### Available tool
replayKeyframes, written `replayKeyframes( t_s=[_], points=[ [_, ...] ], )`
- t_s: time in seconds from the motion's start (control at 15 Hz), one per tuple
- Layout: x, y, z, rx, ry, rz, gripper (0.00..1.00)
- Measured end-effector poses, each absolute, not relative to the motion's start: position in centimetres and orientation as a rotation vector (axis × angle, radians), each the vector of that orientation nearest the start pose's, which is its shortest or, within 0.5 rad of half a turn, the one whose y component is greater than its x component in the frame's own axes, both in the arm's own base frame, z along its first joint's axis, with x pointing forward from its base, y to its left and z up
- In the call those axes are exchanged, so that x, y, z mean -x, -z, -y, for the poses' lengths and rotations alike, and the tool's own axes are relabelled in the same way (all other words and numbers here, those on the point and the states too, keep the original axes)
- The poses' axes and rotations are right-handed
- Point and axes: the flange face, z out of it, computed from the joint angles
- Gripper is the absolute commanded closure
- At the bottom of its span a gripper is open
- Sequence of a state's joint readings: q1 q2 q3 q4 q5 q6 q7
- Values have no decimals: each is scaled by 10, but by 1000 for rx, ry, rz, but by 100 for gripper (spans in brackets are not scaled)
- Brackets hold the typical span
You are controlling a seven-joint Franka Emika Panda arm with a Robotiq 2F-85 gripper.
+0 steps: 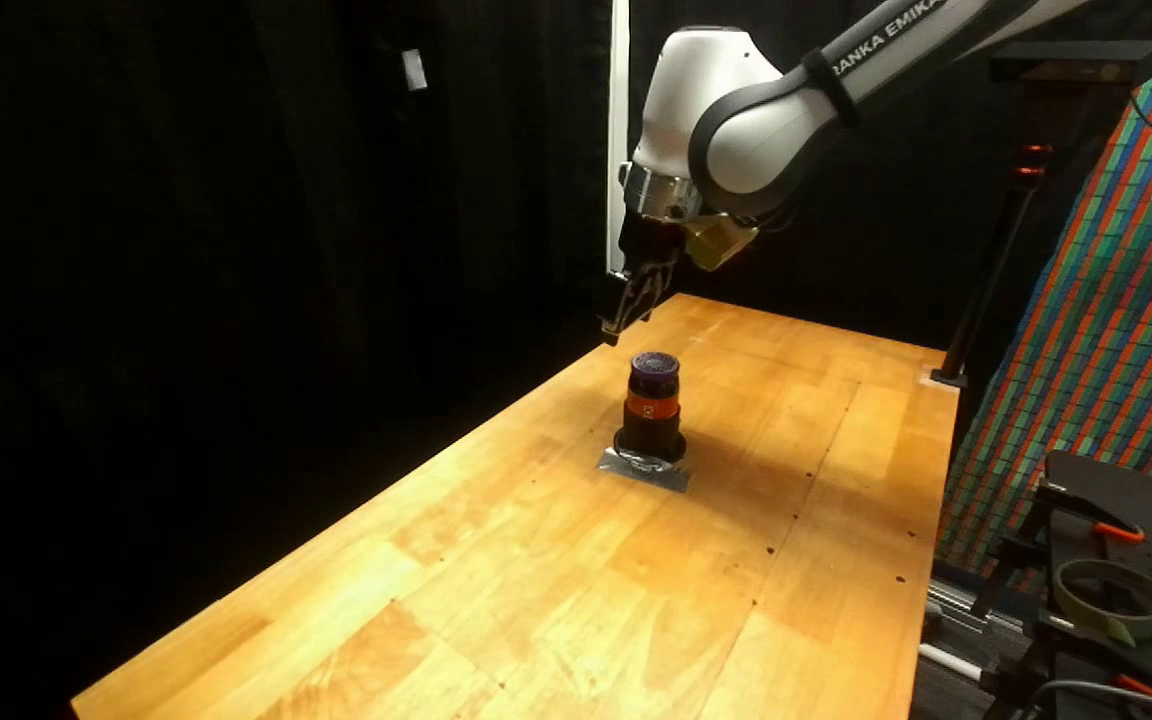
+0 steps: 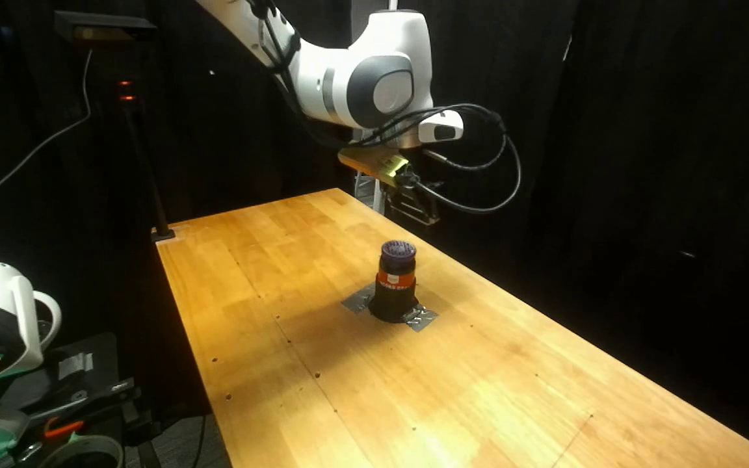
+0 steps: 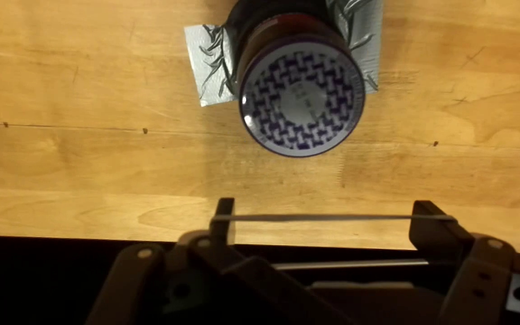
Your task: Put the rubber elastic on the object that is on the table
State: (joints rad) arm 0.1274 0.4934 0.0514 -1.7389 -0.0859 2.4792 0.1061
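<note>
Holds the pincer (image 3: 321, 209) spread wide, higher than the desk (image 3: 84, 180), with a broad gap between its fingertips (image 3: 225, 207). Carries the rubber elastic (image 3: 314, 218) across that gap, drawn taut and straight, passing over the outer side of each finger. Closer to the pincer's body in the wrist view, shows a second pale line (image 3: 350, 265) between the fingers; cannot tell whether part of the elastic. In both exterior views, is too dark around the pincer to trace the elastic.

As for the object (image 1: 653, 405): stands upright on the desk, lower than the pincer, beyond the fingertips in the wrist view, and apart from fingers and elastic alike. Wears an orange-red band (image 2: 395, 279) around its middle and a round lid (image 3: 303, 97) patterned in purple and white, facing up. At its dark foot (image 2: 391, 304), meets pieces of grey tape (image 3: 210, 67) on two sides, stuck to the desk.

Above the pincer, joins a white arm (image 1: 681, 95); just beside the pincer's upper part, bears a yellowish block (image 1: 721, 240). Well apart from the pincer in an exterior view, has a dark post (image 1: 991, 270) at a corner of the desk, and, lower than the pincer and off the desk, a roll of tape (image 1: 1141, 625) on a dark surface (image 1: 1106, 490).
</note>
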Motion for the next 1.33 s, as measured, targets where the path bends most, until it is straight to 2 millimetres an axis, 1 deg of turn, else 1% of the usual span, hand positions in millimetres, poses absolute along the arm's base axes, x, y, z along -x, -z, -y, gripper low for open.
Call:
replayKeyframes(
  t_s=[0.2, 0.33, 0.53, 0.73, 0.93, 1.13, 1.33],
  points=[
    [-692, -300, -108, 3130, 387, 174, 0],
    [-698, -289, -106, 3137, 358, 172, 0],
    [-702, -275, -106, 3151, 270, 174, 0],
    [-701, -268, -107, 3152, 136, 191, 0],
    [-700, -267, -105, 3148, 24, 200, 0],
    [-699, -262, -102, 3145, -56, 205, 0],
    [-702, -253, -102, 3133, -77, 202, 0]
  ],
)
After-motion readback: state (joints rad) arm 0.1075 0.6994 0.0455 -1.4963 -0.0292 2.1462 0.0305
